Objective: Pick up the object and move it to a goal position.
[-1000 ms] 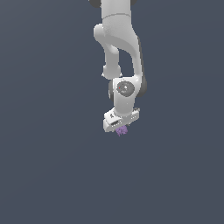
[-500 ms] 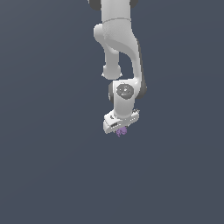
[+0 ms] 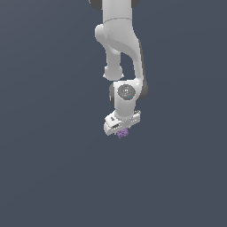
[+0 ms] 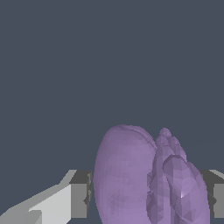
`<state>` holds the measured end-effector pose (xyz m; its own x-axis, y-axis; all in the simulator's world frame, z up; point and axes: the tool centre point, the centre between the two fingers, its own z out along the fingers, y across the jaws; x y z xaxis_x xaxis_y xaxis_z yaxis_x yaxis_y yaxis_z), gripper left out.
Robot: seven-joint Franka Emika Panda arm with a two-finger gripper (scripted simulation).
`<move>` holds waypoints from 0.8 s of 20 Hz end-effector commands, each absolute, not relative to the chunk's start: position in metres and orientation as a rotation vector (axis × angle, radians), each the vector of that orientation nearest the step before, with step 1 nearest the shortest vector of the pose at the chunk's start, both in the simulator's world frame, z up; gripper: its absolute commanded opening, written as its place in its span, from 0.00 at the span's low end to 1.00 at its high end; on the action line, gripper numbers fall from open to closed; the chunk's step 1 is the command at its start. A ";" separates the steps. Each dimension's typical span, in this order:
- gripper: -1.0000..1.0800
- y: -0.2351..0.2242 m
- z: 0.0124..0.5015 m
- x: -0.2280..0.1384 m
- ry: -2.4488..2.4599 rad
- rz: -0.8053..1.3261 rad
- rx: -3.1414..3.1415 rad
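The object (image 3: 123,132) is a tiny lumpy light-purple thing that hangs just under the white arm's hand in the exterior view. My gripper (image 3: 123,131) is shut on it and holds it in the air over the plain dark grey ground. In the wrist view the object (image 4: 144,177) fills the space between the two grey fingertips (image 4: 81,194), which press on it from both sides. The fingers themselves are mostly hidden by the hand in the exterior view.
The white arm (image 3: 119,48) reaches down from the top of the exterior view. All around is a flat, plain dark grey surface (image 3: 53,177) with no other objects or edges in view.
The gripper with the object in it has stayed almost in the same place. The grip is unchanged.
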<state>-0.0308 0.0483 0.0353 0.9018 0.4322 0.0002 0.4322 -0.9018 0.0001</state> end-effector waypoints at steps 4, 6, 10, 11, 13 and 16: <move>0.00 0.029 0.050 -0.027 0.695 0.002 3.063; 0.00 0.017 0.059 -0.025 0.695 0.002 3.063; 0.00 -0.015 0.084 -0.019 0.695 0.002 3.064; 0.00 -0.024 0.091 -0.018 0.696 0.002 3.064; 0.00 -0.043 0.106 -0.014 0.696 0.002 3.064; 0.00 -0.073 0.129 -0.008 0.696 0.002 3.065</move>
<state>-0.0105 -0.0581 0.1175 0.9020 0.4317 0.0012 0.4317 -0.9020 -0.0005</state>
